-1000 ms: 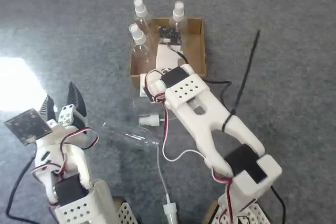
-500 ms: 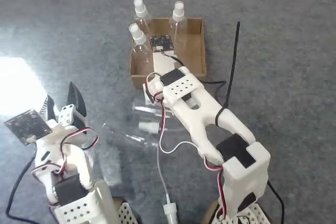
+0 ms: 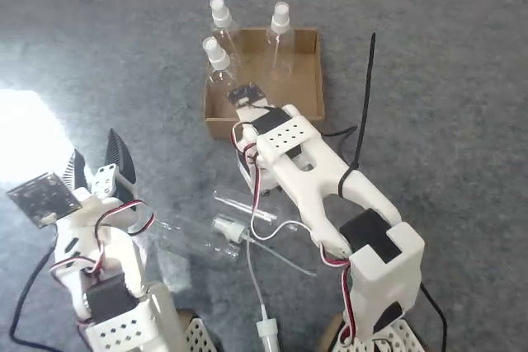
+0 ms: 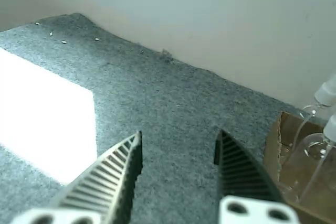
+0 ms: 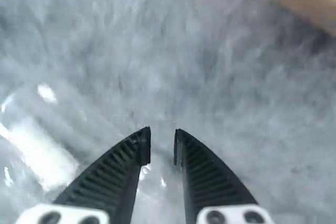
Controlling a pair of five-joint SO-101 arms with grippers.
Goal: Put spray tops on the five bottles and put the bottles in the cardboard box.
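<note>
Right pincer (image 5: 161,132), barely parted and empty, has backed off the cardboard box (image 3: 307,80) to its front wall. Your uncapped bottle (image 3: 194,238) has slid farther from the box and lies just beside that pincer. Left pincer (image 4: 178,137) gapes wide.

Three bottles (image 3: 216,59) in cardboard box (image 3: 309,80), another bottle (image 3: 190,237) lying before it

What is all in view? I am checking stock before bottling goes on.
cardboard box: one, brown, far middle.
upright bottles: three, clear, white-capped, at the box's far and left sides.
lying bottles: seemingly two, clear, before the box.
loose spray tops: two, white, by a lying bottle's mouth and at the near edge.
black strip: one, right of the box.
left gripper: black, open, raised near-left.
right gripper: black, slightly open, before the box.
</note>
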